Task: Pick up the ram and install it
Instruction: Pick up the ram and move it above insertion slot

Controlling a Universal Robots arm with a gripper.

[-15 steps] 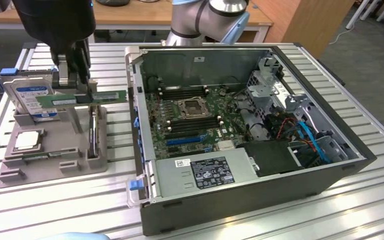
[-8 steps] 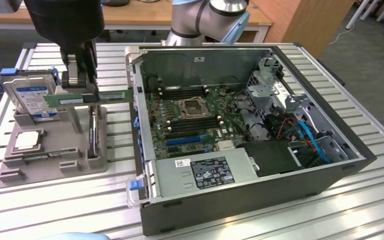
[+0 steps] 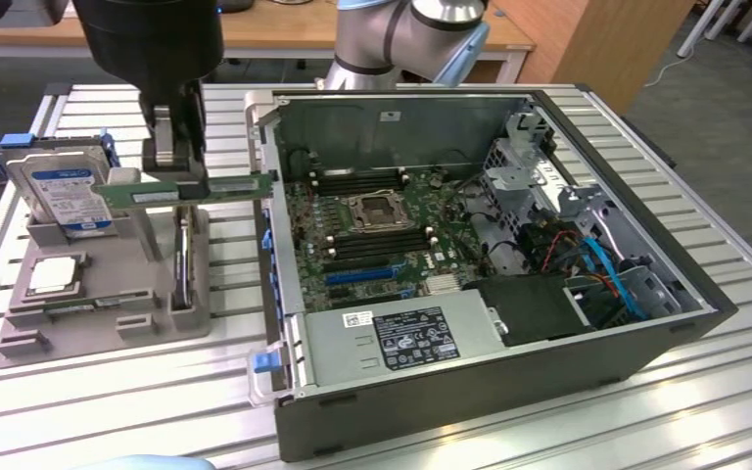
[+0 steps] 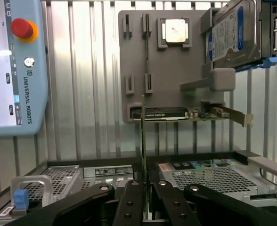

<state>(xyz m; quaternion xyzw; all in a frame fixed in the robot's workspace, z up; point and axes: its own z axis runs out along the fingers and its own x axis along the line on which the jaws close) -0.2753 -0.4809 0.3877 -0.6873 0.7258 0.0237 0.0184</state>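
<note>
Exterior view: pinching the ram [image 3: 219, 188] near its middle between the pressed-in jaws of the gripper [image 3: 176, 182], long axis level. Holding it above the grey holder [image 3: 102, 328] at the exterior view's left, apparently clear of the holder's slots, with one end close to the left wall of the open computer case [image 3: 481, 392]. Passing just beside the upright hard drive [image 3: 70, 191], with the CPU chip [image 3: 56, 276] lying nearer on the same holder. Matched in the wrist view: ram [image 4: 143, 136] seen edge-on as a thin line running out from the gripper [image 4: 143, 188]. Judged as the carry step, with pick-up done and install not yet done. Well apart from the memory slots [image 3: 350, 181] on the motherboard [image 3: 409, 259]. Calls, most likely, for keeping the stick level, bringing it over the case wall to an empty slot beside the CPU socket [image 3: 379, 209], squaring its lower edge to that slot, and pressing down evenly. Worth guarding against tilt, since such a thin board could bind or flex.
</note>
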